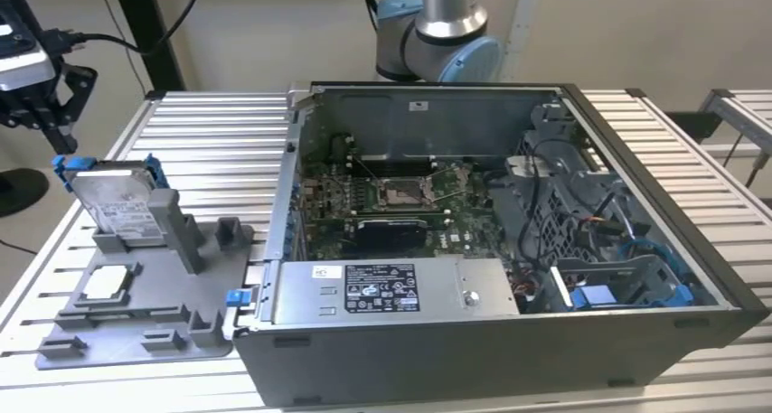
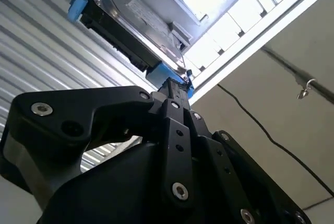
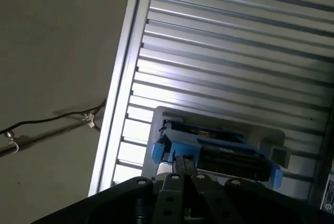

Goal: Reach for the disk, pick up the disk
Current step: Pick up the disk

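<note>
The disk stands upright in a grey holder on the ribbed table, at the exterior view's left. The gripper hangs just above the disk's blue bracket corner. Its fingers are drawn together and hold nothing.

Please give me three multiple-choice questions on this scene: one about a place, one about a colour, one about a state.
1. Where is the disk?
A) in the grey holder beside the case
B) inside the case
C) on the floor
2. What colour is its bracket?
A) red
B) blue
C) green
3. The case is:
A) closed
B) wrapped
C) open

Answers:
1 A: it stands in the holder, on the exterior view's left of the case.
2 B: blue tabs frame the disk.
3 C: the board inside shows.
</note>
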`<move>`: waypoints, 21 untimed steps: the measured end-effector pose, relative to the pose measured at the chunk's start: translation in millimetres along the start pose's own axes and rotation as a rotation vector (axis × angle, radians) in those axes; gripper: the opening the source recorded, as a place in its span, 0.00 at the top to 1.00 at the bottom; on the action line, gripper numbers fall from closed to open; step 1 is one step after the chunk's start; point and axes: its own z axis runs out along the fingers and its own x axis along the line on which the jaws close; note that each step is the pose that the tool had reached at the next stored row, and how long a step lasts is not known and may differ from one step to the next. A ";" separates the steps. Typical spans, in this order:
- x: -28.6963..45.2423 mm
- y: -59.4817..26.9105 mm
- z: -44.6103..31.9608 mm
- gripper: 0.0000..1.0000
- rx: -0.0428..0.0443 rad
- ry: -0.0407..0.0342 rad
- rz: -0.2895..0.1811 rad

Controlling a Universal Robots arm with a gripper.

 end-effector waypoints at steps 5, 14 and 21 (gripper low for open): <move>0.0 0.0 0.0 1.00 0.0012 0.0035 -0.091; 0.0 0.0 0.0 1.00 0.0041 0.0089 -0.254; -0.1 0.0 0.1 1.00 0.0081 0.0076 -0.382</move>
